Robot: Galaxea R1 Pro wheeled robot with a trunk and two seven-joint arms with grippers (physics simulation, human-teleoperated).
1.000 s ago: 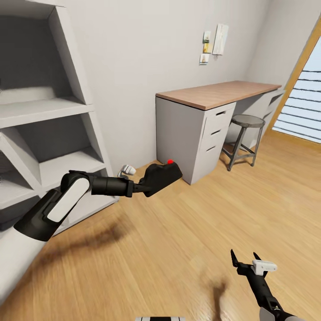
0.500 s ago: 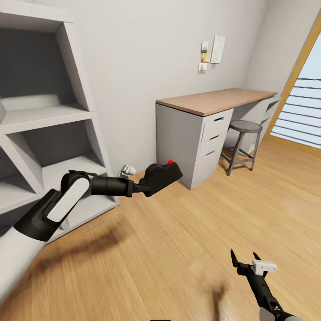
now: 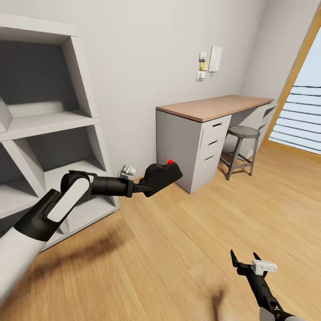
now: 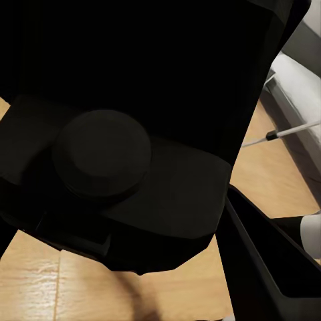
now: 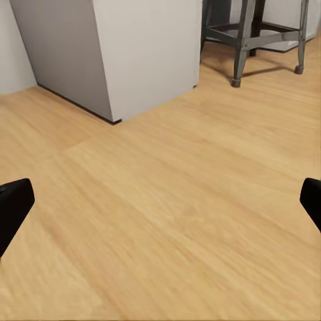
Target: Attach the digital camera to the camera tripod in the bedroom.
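Item: digital camera, frame centre, being carried clamped in the left gripper. Right gripper, lower right, hanging spread and empty. Pickup is looking done; reaching the tripod and mounting are remaining.

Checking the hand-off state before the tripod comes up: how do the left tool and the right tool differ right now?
The left tool is shut on the digital camera, red button up; the right tool is open and holds nothing. The left tool is stretched out towards the desk; the right tool hangs low over bare wood floor. Both are black.
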